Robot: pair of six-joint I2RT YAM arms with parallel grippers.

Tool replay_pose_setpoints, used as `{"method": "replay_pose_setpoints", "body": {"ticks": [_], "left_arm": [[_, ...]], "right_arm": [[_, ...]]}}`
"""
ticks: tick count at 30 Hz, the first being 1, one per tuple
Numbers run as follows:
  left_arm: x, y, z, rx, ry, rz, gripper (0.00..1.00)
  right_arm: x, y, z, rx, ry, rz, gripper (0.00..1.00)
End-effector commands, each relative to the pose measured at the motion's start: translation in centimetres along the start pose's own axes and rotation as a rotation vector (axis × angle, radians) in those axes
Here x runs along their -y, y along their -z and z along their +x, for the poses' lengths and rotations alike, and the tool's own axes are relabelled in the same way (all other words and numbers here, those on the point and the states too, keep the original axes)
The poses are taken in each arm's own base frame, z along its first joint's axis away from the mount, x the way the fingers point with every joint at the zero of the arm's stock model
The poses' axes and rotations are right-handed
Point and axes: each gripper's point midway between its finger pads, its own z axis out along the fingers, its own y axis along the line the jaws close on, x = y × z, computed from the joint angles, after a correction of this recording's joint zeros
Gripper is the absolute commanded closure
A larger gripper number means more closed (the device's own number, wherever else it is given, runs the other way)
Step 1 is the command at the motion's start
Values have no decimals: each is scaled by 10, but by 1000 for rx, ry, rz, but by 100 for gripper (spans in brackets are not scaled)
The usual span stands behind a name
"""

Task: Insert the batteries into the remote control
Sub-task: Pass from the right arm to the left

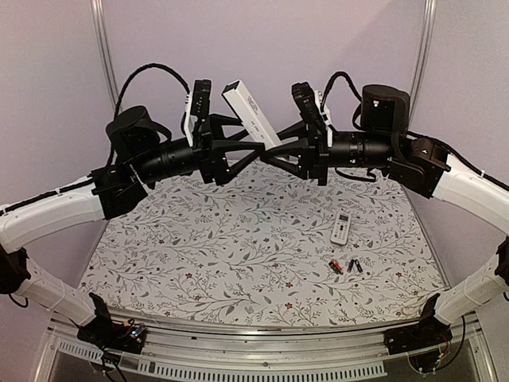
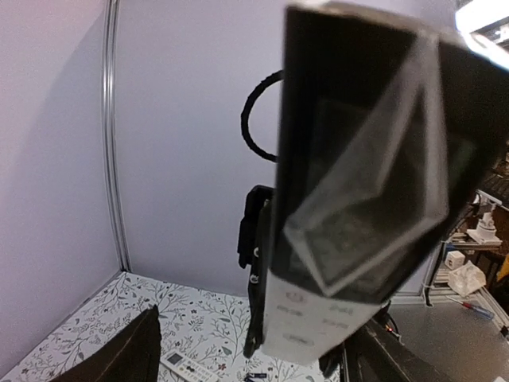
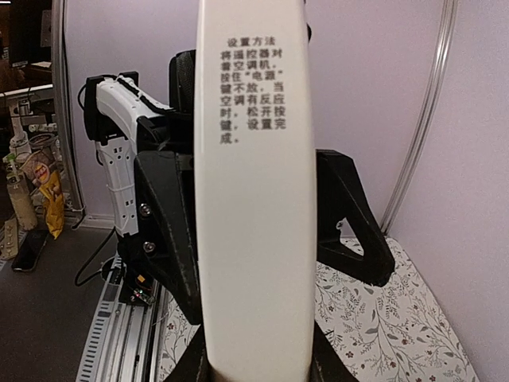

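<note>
Top external view shows me both arms raised and meeting at 12 o'clock, high above the table (image 1: pixel 199 263), with the white remote (image 1: pixel 248 110) tilted up between them. My right gripper (image 1: pixel 280 153) is clamped on the remote's lower end; its wrist view has the fingers hugging both edges, and the printed back faces that camera. My left gripper (image 1: pixel 253 151) stands released, its jaws wide on either side of the remote body without pinching it.

The batteries (image 1: pixel 346 266) lie together on the cloth at about 4 o'clock, with a small remote (image 1: pixel 340 228) just beyond them towards 3 o'clock. None is loaded.

I judge this to be the mid-air regrasp that readies the remote for its battery bay. I cannot tell whether the cover is off. Next I would want the left jaws to take hold somewhere clear of that cover, then bring the remote down near the cells.
</note>
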Motion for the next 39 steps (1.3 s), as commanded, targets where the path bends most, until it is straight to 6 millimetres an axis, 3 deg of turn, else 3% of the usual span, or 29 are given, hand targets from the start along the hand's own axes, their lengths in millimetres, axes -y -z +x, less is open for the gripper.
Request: {"method": "replay_pose_setpoints", "body": {"ticks": [1, 4, 8, 13, 14, 17, 18, 19, 21, 24, 27, 32, 39], "left_arm": [[17, -3, -22, 63, -7, 81, 25], [22, -3, -24, 76, -11, 99, 36], [21, -5, -23, 67, -2, 100, 68], [23, -2, -20, 61, 17, 103, 98], [22, -1, -21, 66, 23, 92, 100], [11, 3, -27, 95, 64, 25, 100], [5, 4, -30, 107, 90, -8, 100], [-3, 5, -33, 122, 125, -46, 100], [-19, 7, -35, 147, 222, -112, 100], [-35, 4, -29, 151, 395, -150, 100], [-35, -3, -24, 146, 488, -119, 100], [-34, -4, -30, 163, 506, -109, 100], [-37, -1, -32, 179, 517, -112, 100]], "right_arm": [[-7, -6, 5, -28, -40, -54, 100], [-6, -6, 8, -34, -41, -53, 100], [-6, -7, 9, -36, -46, -54, 100], [-4, -7, 5, -24, -40, -41, 100], [-2, -6, 4, -22, -37, -27, 94], [11, -4, 5, -18, -30, 53, 36], [13, -1, 4, -10, -14, 79, 20], [17, 1, 6, -2, 3, 106, 11], [17, 12, -1, 45, 60, 144, 3], [5, 26, -12, 149, 220, 147, 1], [-2, 35, -20, 218, 426, 165, 1], [14, 24, -16, 190, 563, 232, 8], [20, 9, -9, 167, 629, 228, 20]]}}
